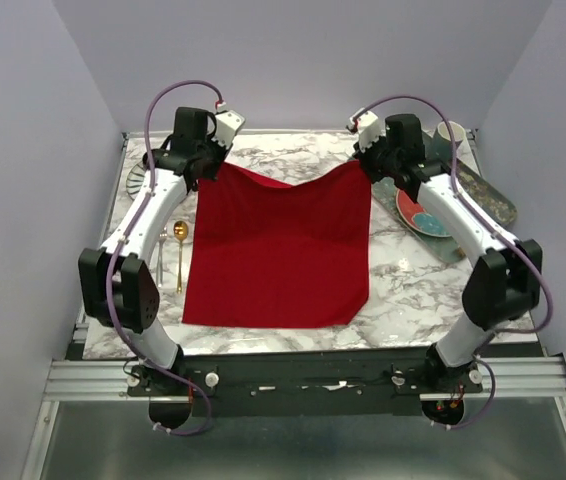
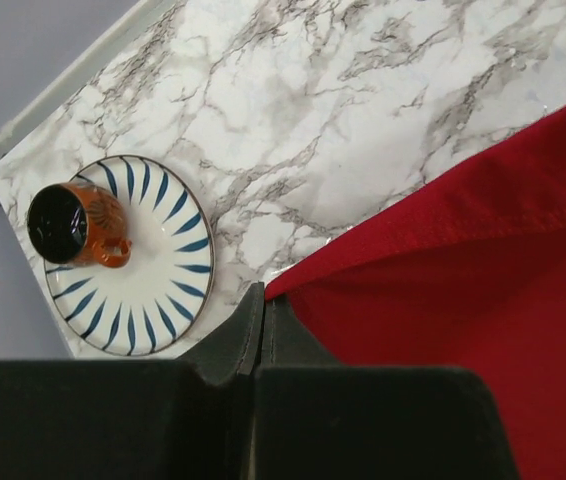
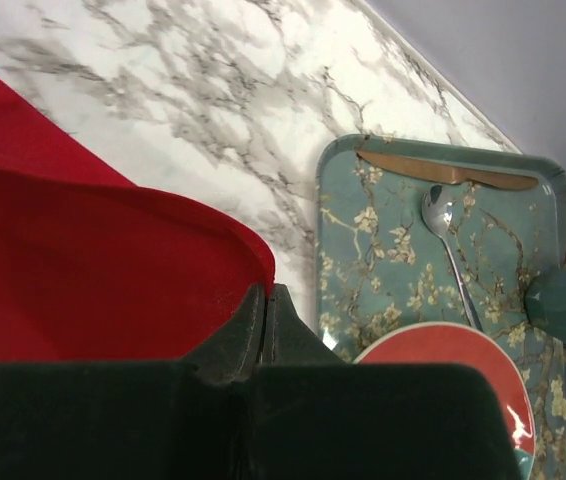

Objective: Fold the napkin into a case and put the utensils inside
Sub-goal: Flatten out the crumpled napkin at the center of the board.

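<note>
One napkin [image 1: 278, 245], one gold spoon [image 1: 180, 252], one silver spoon [image 3: 440, 212], one fork [image 1: 162, 252], two plates [image 2: 168, 290], two mugs [image 2: 78, 225], one tray [image 3: 363, 230]

Left arm [image 1: 148, 215] and right arm [image 1: 463, 215] stretch forward, seemingly raised, fingers [image 2: 241, 345] shut.

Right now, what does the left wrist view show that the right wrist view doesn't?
Left wrist only: a blue-striped plate with an orange cup on it. Right wrist only: a teal floral tray holding a silver spoon and a brown utensil, plus part of a red plate. Both: marble table and the red napkin, a corner pinched in the shut left end effector and right end effector.
</note>
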`<state>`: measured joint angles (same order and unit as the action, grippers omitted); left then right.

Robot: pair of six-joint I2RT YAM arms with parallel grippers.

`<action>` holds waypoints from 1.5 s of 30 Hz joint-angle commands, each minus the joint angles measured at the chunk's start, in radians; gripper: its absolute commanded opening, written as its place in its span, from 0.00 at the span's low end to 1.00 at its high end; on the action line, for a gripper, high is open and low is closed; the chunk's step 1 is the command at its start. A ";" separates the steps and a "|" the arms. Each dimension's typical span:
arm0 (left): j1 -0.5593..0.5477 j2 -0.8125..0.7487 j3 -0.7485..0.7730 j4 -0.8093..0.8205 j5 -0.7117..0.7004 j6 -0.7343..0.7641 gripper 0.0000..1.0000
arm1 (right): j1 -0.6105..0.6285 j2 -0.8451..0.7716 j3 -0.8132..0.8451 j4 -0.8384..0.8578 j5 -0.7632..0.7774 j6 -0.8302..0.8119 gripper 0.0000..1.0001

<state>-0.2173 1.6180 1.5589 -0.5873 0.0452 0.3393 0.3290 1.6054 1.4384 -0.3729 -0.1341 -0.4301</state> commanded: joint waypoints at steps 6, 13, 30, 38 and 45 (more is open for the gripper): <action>0.012 0.224 0.105 0.147 0.050 -0.005 0.00 | -0.057 0.202 0.157 0.075 -0.059 -0.062 0.01; 0.015 0.114 0.069 0.139 0.122 -0.008 0.00 | -0.062 0.078 0.122 0.058 -0.091 -0.056 0.01; -0.129 -0.673 -0.002 -0.287 0.452 -0.003 0.00 | -0.016 -0.642 0.125 -0.440 -0.377 -0.099 0.01; -0.129 -0.738 0.179 -0.325 0.574 -0.111 0.00 | -0.016 -0.737 0.335 -0.600 -0.377 -0.023 0.01; -0.128 -0.653 0.271 -0.324 0.523 -0.148 0.00 | -0.018 -0.661 0.450 -0.604 -0.253 0.040 0.01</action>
<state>-0.3428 0.8986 1.7905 -0.8864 0.5941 0.2371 0.3084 0.8734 1.8725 -0.9276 -0.4866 -0.4473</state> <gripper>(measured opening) 0.009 0.014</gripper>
